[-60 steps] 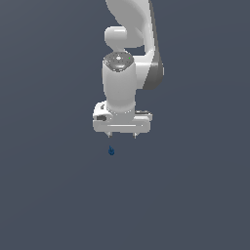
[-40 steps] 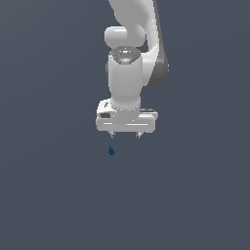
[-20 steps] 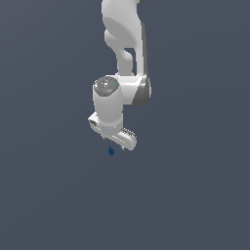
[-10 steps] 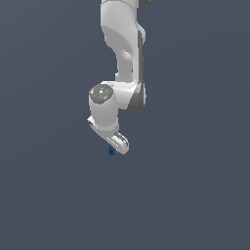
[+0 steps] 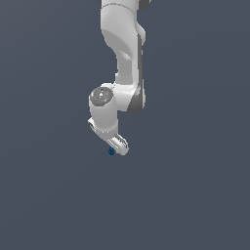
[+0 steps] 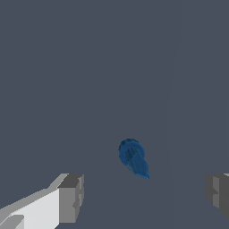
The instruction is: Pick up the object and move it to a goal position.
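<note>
tiny dark blue roundish object (image 6: 132, 157) with a pointed tip lies on the dark desk (image 6: 112, 67), between and slightly ahead of the white gripper's (image 6: 145, 194) parted grey fingers (image 6: 71, 198), untouched.

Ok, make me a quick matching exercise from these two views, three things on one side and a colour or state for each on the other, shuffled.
Column one:
1. the object
2. the gripper
3. the arm

Column two:
A. white, reaching down from the top of the exterior view
B. dark blue, lying between the two fingers in the wrist view, touched by neither
C. open, with grey pads at its tips

Pairs: 1-B, 2-C, 3-A
</note>
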Tool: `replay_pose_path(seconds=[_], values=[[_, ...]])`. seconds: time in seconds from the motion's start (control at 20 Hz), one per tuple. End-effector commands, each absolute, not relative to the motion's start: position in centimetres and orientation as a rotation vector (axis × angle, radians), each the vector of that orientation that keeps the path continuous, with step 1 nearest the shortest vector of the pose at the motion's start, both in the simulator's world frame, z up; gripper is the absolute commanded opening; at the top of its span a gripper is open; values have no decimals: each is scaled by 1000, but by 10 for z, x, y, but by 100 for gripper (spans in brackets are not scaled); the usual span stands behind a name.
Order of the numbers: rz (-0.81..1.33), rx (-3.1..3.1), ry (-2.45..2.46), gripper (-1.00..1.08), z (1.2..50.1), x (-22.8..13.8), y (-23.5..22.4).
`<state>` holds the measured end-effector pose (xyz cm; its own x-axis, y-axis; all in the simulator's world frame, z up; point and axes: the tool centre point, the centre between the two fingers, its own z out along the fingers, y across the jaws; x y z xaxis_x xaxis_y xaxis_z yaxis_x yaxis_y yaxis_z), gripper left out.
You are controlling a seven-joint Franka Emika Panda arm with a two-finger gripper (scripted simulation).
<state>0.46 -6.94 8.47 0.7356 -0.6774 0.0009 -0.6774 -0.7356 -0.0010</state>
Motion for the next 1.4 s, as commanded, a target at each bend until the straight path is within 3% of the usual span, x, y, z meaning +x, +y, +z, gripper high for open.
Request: replay_pose_path(seconds=[0.0,0.5,0.55,1.35], values=[[0,-2926,1145,100,74,4,-70],[0,-2924,1149,100,42,4,-70],[0,-2924,1149,-100,42,4,-70],[0,-2924,1149,-100,54,7,-72]])
